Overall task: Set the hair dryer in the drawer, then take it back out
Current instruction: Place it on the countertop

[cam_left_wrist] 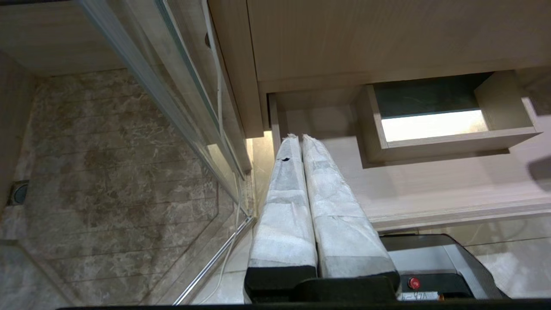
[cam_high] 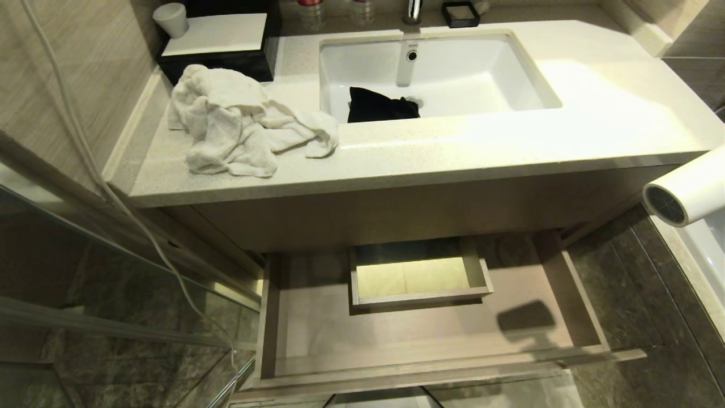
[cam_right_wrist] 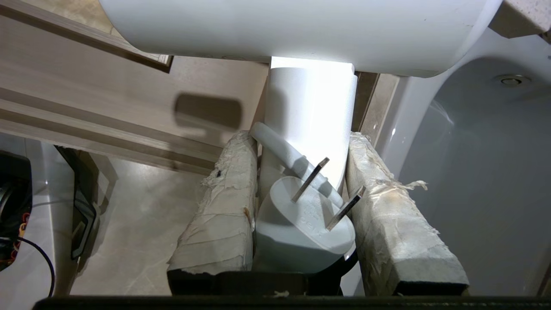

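The white hair dryer (cam_high: 688, 190) pokes in at the right edge of the head view, grey grille facing left, held in the air to the right of the drawer and above counter height. My right gripper (cam_right_wrist: 301, 137) is shut on the hair dryer (cam_right_wrist: 310, 112) at its handle, with the white plug (cam_right_wrist: 301, 232) wedged between the taped fingers (cam_right_wrist: 224, 206). The drawer (cam_high: 317, 328) stands pulled out under the vanity, its floor bare around the boxed cut-out (cam_high: 419, 275). My left gripper (cam_left_wrist: 300, 137) hangs parked by the drawer's left end (cam_left_wrist: 275, 125), fingers pressed together on nothing.
A crumpled white towel (cam_high: 238, 122) lies on the counter (cam_high: 453, 153) left of the sink (cam_high: 504, 62), which holds a black cloth (cam_high: 379, 106). A glass shower panel (cam_high: 85, 266) and a white cord (cam_high: 113, 192) are at left. A bathtub (cam_right_wrist: 473, 172) lies at right.
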